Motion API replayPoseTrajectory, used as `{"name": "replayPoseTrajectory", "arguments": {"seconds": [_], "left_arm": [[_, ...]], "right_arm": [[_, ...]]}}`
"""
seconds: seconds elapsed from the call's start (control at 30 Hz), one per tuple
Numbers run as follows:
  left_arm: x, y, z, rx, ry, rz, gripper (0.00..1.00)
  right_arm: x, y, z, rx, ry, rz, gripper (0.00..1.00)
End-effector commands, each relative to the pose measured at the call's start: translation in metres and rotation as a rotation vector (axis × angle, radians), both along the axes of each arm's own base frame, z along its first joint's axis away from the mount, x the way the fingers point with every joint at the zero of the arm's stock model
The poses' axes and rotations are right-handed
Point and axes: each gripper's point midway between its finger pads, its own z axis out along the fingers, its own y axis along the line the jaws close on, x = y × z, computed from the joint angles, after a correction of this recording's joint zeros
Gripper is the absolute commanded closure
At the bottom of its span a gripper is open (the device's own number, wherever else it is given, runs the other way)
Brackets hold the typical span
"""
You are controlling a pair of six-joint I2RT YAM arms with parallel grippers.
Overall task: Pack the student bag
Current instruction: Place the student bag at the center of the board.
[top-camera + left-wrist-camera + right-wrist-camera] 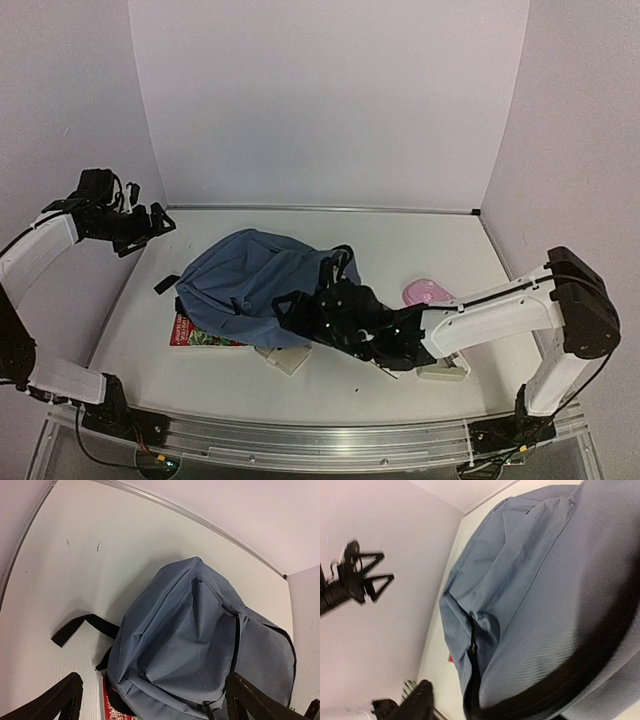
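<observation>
Right gripper (292, 306) reaches across from the right and presses in at the near edge of the student bag (250, 280). Its wrist view is blurred: one dark finger (420, 697) shows beside the blue cloth, the other cannot be made out, but the jaws are parted, not closed on fabric. Left gripper (152, 224) hangs raised at the far left, well apart from the bag, fingers spread wide and holding nothing. The bag lies slumped on its side near the middle of the white table (400, 240), with one black strap (165, 285) trailing out to the left. Packing looks barely under way, as far as can be judged. A red printed book (200, 335) lies pinned under the bag's near left corner, a flat cream block (285, 358) sits just beside its near edge, a pink item (428, 292) lies apart to the right, and another pale piece (445, 370) rests under the right forearm; all of these are outside the bag. The zip pull (472, 650) shows on the side seam, but whether the main compartment is open cannot be told. The bag's own weight on the book and its limp, collapsed cloth seem the main obstacles to getting anything in.
</observation>
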Motion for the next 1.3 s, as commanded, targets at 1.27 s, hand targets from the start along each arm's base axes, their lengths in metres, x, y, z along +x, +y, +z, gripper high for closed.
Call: {"name": "replayPoseTrajectory", "arguments": {"seconds": [1.27], "left_arm": [[0.063,-0.268,-0.119,0.179,0.205,-0.34,0.21]], "right_arm": [[0.043,-0.156,0.033,-0.391,-0.134,-0.29,0.1]]}}
